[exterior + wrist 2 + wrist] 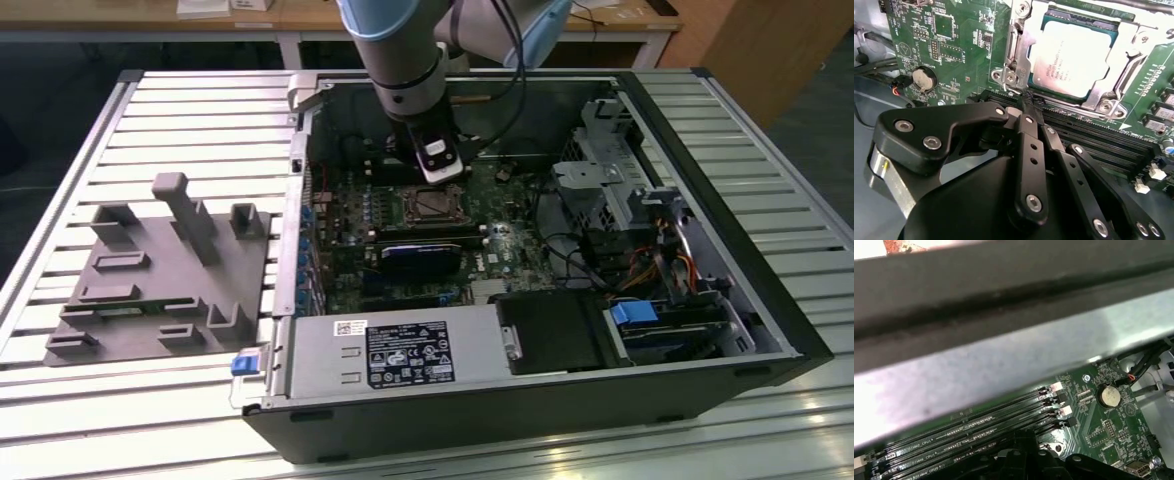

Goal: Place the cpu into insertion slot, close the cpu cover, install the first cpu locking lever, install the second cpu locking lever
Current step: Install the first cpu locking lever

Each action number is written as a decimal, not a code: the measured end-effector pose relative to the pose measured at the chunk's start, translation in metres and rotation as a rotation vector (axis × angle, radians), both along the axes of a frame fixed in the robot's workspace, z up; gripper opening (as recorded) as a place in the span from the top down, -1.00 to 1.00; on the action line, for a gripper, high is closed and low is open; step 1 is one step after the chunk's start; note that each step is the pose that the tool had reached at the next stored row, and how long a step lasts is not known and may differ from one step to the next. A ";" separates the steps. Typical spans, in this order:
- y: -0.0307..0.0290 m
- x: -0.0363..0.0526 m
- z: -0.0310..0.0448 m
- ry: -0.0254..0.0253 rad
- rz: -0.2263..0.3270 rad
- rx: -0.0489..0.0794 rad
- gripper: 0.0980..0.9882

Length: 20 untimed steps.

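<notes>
— Where's the cpu [1074, 60]?
— Seated in the insertion slot [430, 205], upper middle of the exterior view, with the cpu cover [1134, 60] lying flat around it.
— And the gripper [1029, 102]?
— Jaws pinched together, holding nothing I can see, tips just beside the slot's rim. I'd judge it's the locking stage, which calls for a firm press down and a sideways tuck to latch.

We can make out no text well enough to read; faint grey print lines stand on the cpu [1074, 62] top; a dark label [408, 353] crowded with small marks sits on the power supply [320, 365]; tiny white lettering runs beside the memory slots [969, 437].
</notes>
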State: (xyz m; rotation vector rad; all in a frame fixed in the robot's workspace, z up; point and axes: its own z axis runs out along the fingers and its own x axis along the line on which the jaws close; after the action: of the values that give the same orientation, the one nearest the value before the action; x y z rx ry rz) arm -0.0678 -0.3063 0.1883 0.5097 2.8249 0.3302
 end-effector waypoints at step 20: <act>0.0001 0.0012 0.0008 -0.0001 -0.001 -0.011 0.99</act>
State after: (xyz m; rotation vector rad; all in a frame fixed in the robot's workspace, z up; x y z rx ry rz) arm -0.0666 -0.3062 0.1891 0.5085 2.8247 0.3137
